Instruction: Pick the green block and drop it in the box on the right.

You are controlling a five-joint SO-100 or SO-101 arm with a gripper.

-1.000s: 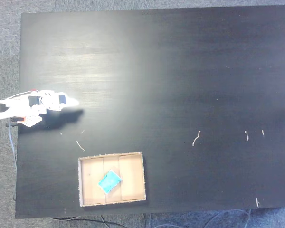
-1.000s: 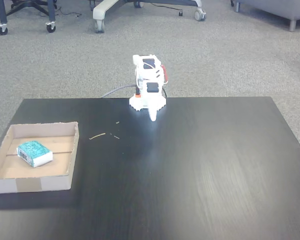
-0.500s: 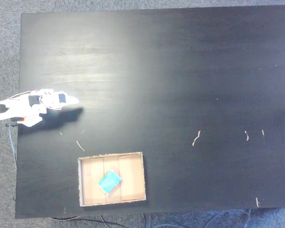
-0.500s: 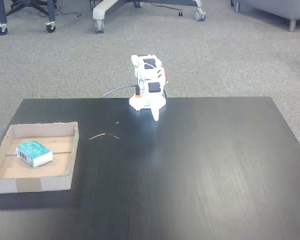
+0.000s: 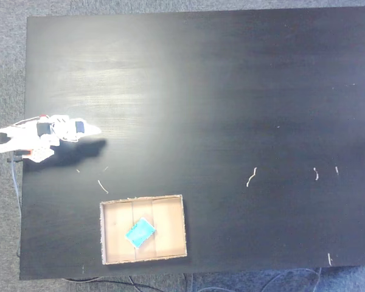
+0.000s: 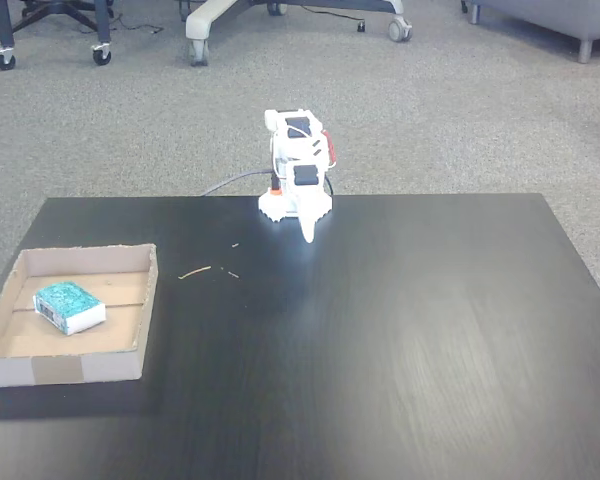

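One green block (image 5: 140,232) lies flat inside the box (image 5: 173,226) in a fixed view from above, tilted against the box walls and resting on the pale floor — well apart from the gripper (image 5: 93,130), below it and a little to its right in the picture. The white arm is folded at the left edge of the dark worktop (image 5: 231,109), its gripper tip pointing right over the surface with a shadow just beneath; the fingers look pressed together with nothing between them, though the tip is small and bright. A few pale scraps (image 5: 250,177) lie scattered far to the gripper's right. In a fixed view from the front, the gripper (image 6: 307,233) points down at the far edge of the worktop (image 6: 400,330), tapering to one closed point. The green block (image 6: 69,306) sits in the box (image 6: 90,366) at the left — nearer the camera than the gripper and well off to its side.
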